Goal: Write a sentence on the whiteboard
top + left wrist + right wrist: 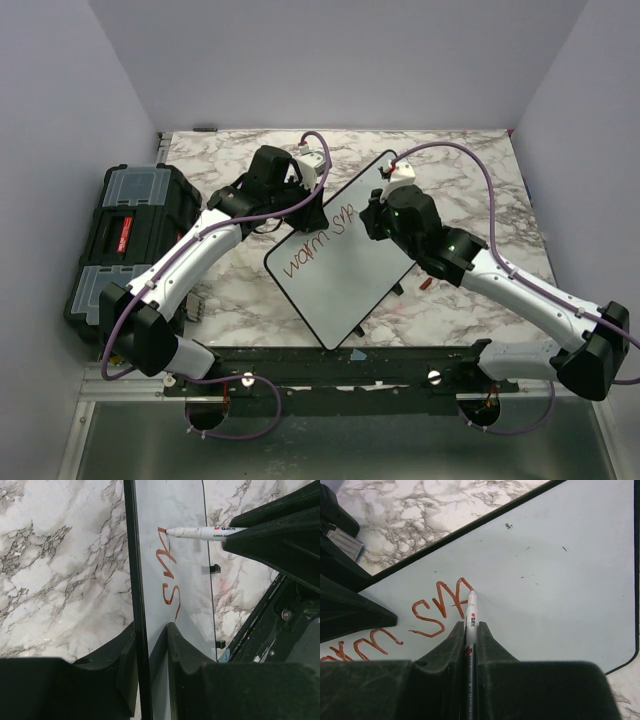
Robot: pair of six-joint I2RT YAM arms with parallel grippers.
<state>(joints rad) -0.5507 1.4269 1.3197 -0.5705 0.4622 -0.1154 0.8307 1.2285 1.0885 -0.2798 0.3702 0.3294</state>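
The whiteboard (pixel 345 270) is held up at a tilt, turned diagonally, over the marble table. Red writing (pixel 318 246) on it reads "warm" and a started "sm". My left gripper (pixel 305 212) is shut on the board's upper left edge; in the left wrist view the black rim (pixel 136 580) runs between its fingers (pixel 180 645). My right gripper (pixel 378 215) is shut on a white marker (pixel 471 615), whose tip touches the board at the end of the red "sm" (pixel 440 605). The marker also shows in the left wrist view (pixel 205 531).
A black toolbox (pixel 125 235) with clear lid compartments stands at the table's left edge. A small red object (pixel 424 283) lies right of the board. Purple cables loop over both arms. The black base rail (pixel 330 365) runs along the near edge.
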